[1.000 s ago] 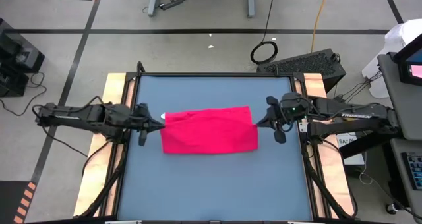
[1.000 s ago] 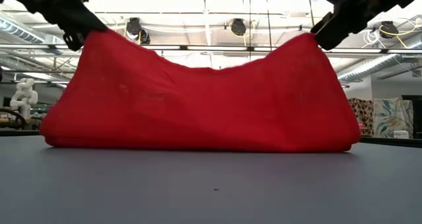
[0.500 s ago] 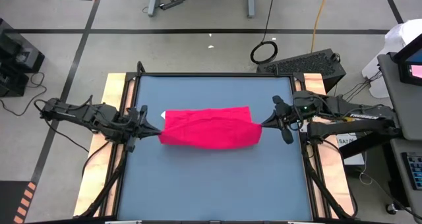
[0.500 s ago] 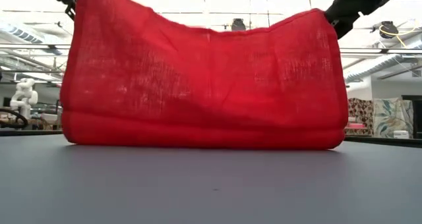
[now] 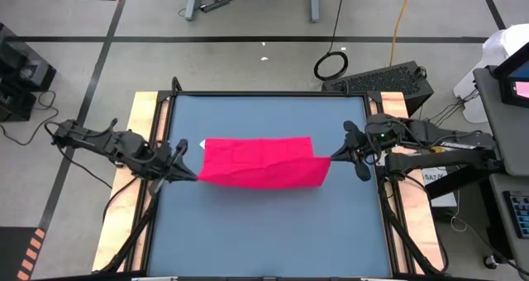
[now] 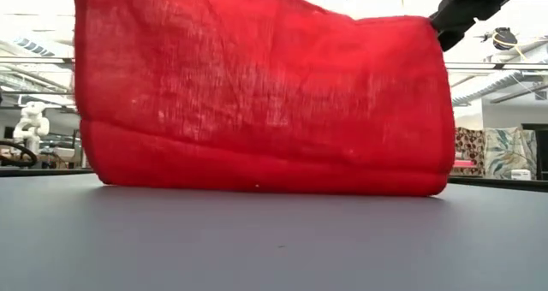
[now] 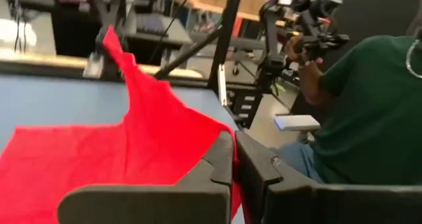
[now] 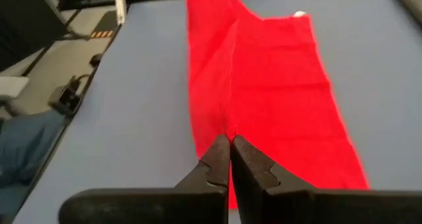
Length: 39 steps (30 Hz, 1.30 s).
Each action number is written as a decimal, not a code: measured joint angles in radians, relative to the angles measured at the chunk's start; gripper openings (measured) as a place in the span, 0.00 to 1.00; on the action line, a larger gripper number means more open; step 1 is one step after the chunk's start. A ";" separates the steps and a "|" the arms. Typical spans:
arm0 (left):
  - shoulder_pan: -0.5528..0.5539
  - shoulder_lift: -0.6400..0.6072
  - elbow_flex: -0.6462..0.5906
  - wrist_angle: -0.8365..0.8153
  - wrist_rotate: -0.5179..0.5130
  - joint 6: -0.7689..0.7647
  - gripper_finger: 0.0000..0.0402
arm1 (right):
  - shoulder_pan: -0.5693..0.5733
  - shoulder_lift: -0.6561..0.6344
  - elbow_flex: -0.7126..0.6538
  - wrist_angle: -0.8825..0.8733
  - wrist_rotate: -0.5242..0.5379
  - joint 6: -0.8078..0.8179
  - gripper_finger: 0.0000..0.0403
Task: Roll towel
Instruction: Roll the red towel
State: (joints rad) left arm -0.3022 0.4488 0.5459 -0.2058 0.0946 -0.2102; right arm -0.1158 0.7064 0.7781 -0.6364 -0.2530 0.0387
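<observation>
The pinkish-red towel [image 5: 260,161] lies across the middle of the blue tabletop [image 5: 264,231]. Its near long edge is raised like a curtain [image 6: 257,94], while its far part with the white tag [image 5: 203,145] lies flat. My left gripper [image 5: 192,173] is shut at the towel's left end and my right gripper [image 5: 331,158] is shut at its right end. In the low view the left gripper is above the picture and the right gripper [image 6: 447,24] shows at the top right. My left gripper pinches the raised edge's left corner [image 7: 221,141] between its two fingers, coming in about level from the table's left. One layer or several, I cannot tell. The edge runs up and away, drawn fairly taut toward the other arm. My right gripper pinches the raised edge's right corner [image 8: 224,128] between its two fingers, slanting down from the table's right. The cloth hangs below the fingers, with its lower part [image 6: 257,175] resting on the table.
Wooden rails [image 5: 145,149] border the tabletop on the left and right. Bare blue surface lies on the towel's near and far sides. A person in a green top [image 7: 369,105] sits beyond the table's near side. A black case [image 5: 388,78] sits off the far right corner.
Both grippers have risen, still shut on the towel. The left one has also gone toward the near edge and tipped up to about level. The held edge now stands higher and tauter, while the towel's lower part has stayed on the table.
</observation>
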 joint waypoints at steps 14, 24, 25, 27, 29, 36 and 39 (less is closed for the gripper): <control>-0.013 0.044 0.015 -0.313 -0.293 -0.141 0.03 | 0.000 0.045 -0.023 0.001 0.227 -0.040 0.00; -0.012 0.203 0.014 -0.349 -0.507 -0.193 0.03 | 0.000 0.124 -0.107 0.064 0.336 -0.097 0.00; -0.014 0.214 0.014 -0.348 -0.502 -0.176 0.03 | 0.000 0.128 -0.111 0.064 0.336 -0.119 0.00; -0.015 0.231 0.014 -0.325 -0.468 -0.151 0.03 | 0.000 0.132 -0.117 0.069 0.340 -0.172 0.00; -0.015 0.242 0.014 -0.308 -0.440 -0.149 0.03 | 0.000 0.132 -0.123 0.112 0.369 -0.202 0.00; -0.014 0.249 0.014 -0.278 -0.423 -0.448 0.03 | -0.001 0.132 -0.123 0.140 0.379 -0.070 0.00; -0.014 0.249 0.014 -0.230 -0.374 -0.595 0.03 | -0.002 0.131 -0.123 0.118 0.327 0.072 0.00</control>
State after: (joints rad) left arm -0.3167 0.6979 0.5598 -0.4362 -0.2792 -0.8051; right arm -0.1177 0.8379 0.6548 -0.5180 0.0741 0.1103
